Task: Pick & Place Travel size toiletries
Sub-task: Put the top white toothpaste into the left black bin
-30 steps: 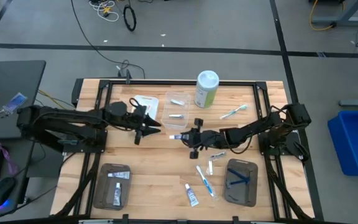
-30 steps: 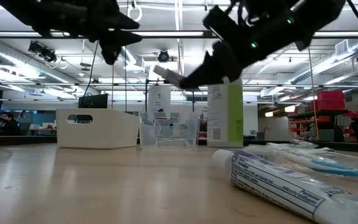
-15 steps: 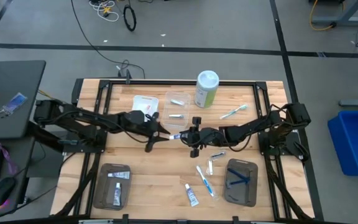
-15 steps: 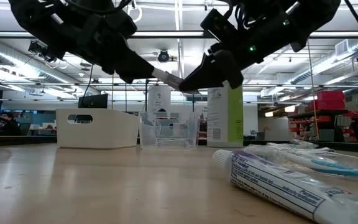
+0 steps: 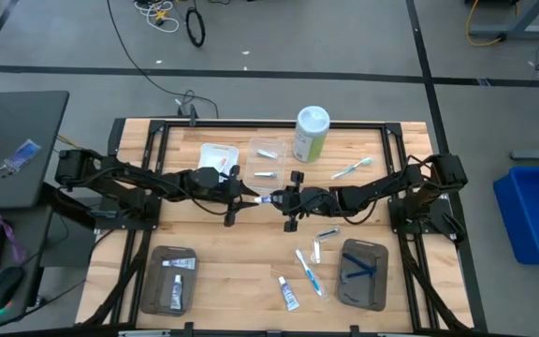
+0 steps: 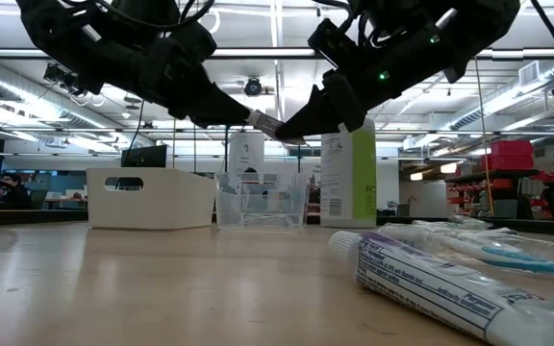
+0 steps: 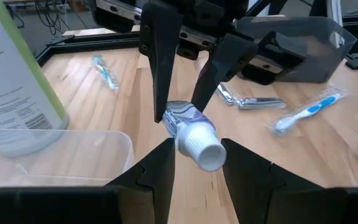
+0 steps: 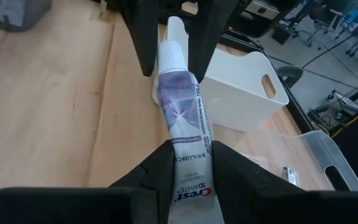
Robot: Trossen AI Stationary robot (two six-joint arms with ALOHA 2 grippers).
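A small white toothpaste tube (image 5: 268, 198) with a purple label is held in the air over the table's middle. My right gripper (image 5: 278, 198) is shut on it, and the white cap (image 7: 202, 149) points toward the table's left. My left gripper (image 5: 254, 197) is open. Its two fingers stand on either side of the cap end without plainly touching it (image 8: 171, 30). More toiletries lie flat on the wood near the right front: a tube (image 5: 289, 293), a toothbrush and two silvery nail clippers. My right gripper pinches the tube's flat body (image 8: 188, 146) between its two fingers, behind the purple label and toward the crimped end. The fingers come level from the table's right and lie along the tube. The tube is lifted clear and roughly level, cap end sticking out past the fingertips.
A tall green-and-white canister (image 5: 311, 134) stands at the far edge beside a clear tray (image 5: 268, 161) and a white tray (image 5: 217, 156). Grey trays sit at the near left (image 5: 171, 279) and near right (image 5: 364, 273). A toothbrush (image 5: 352, 168) lies far right.
My left gripper has moved toward the table's right, up to the held tube, until its open fingers flank the cap. My right gripper has stayed shut on the tube and has shifted slightly toward the far edge.
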